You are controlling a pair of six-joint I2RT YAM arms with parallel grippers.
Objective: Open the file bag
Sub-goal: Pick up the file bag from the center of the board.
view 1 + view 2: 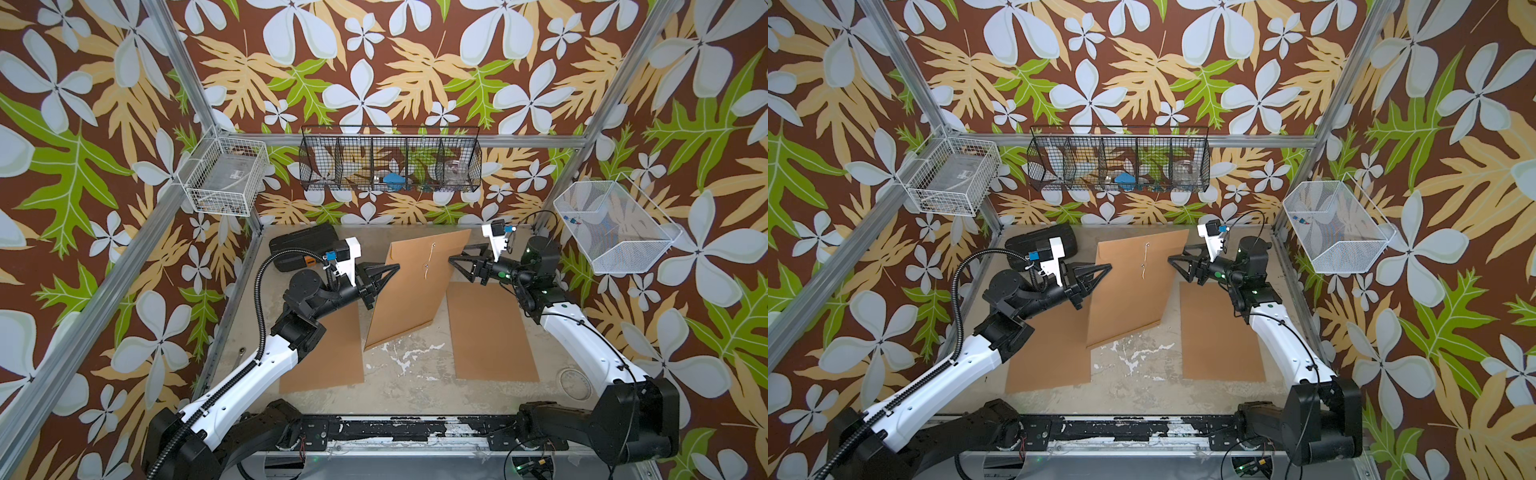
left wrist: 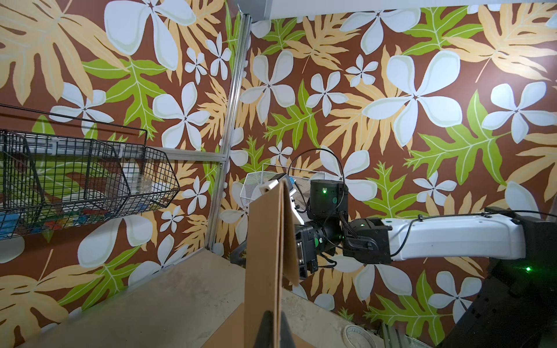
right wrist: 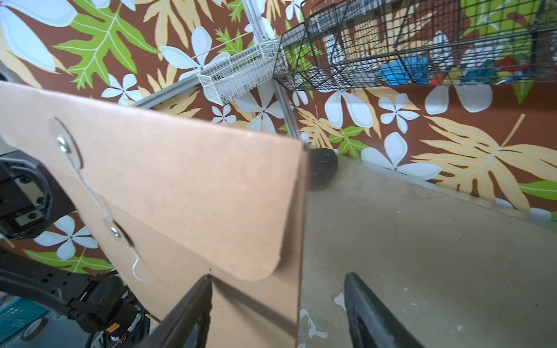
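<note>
The file bag (image 1: 415, 299) (image 1: 1129, 303) is a brown kraft envelope held tilted on edge over the middle of the table. My left gripper (image 1: 397, 266) (image 1: 1109, 266) is shut on its left edge; in the left wrist view the fingertips (image 2: 265, 328) pinch the bag (image 2: 262, 256) between them. The flap (image 3: 211, 168) lies folded over the front. A thin white string (image 3: 90, 192) runs between its two round buttons, with a loose tail hanging. My right gripper (image 1: 455, 254) (image 1: 1177, 253) (image 3: 277, 277) is open at the bag's right edge, one finger (image 3: 199, 295) against the front below the flap corner.
Two more brown envelopes lie flat on the table, one at the left (image 1: 328, 357) and one at the right (image 1: 490, 332). A black case (image 1: 303, 245) sits at the back left and a tape roll (image 1: 575, 382) at the front right. Wire baskets (image 1: 390, 158) hang on the walls.
</note>
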